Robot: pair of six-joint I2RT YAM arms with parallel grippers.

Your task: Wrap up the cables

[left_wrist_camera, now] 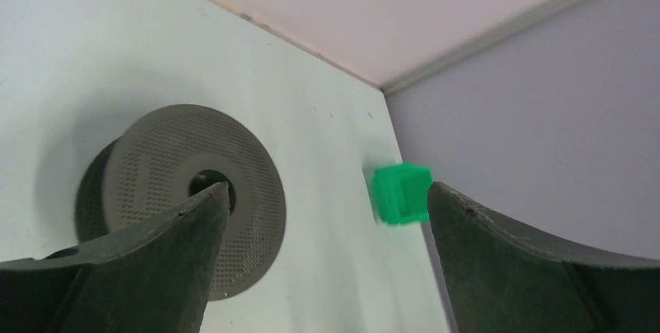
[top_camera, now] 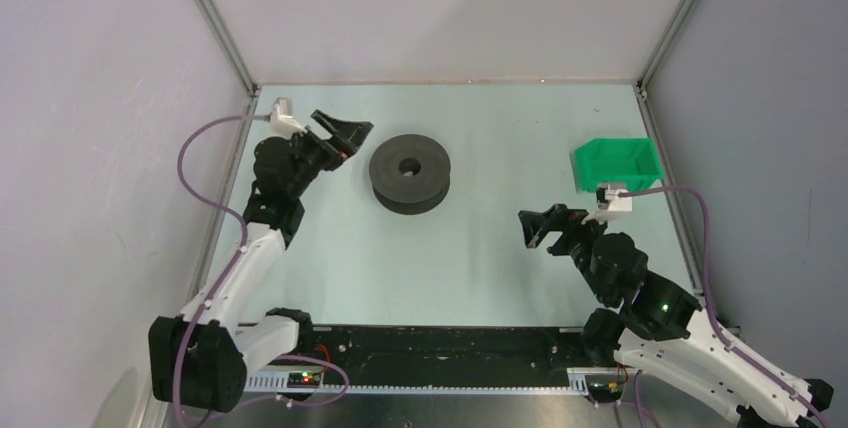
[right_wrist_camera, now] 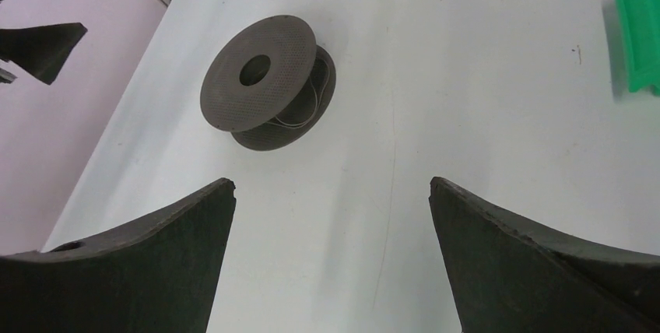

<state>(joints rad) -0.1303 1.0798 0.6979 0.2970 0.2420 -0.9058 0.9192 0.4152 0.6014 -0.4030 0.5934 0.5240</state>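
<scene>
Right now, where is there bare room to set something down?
Free: the table between spool and bin, and the near stretch in front of the spool. Crowded: left gripper close beside the spool's left; right gripper just in front of the bin.

From here I see open table (top_camera: 480,268) between the spool (top_camera: 410,172) and my right gripper (top_camera: 541,227), wide enough to pass. My left gripper (top_camera: 348,136) hangs just beside the spool's left flank, jaws spread. The green bin (top_camera: 617,163) blocks the far right corner, near the wall.
</scene>
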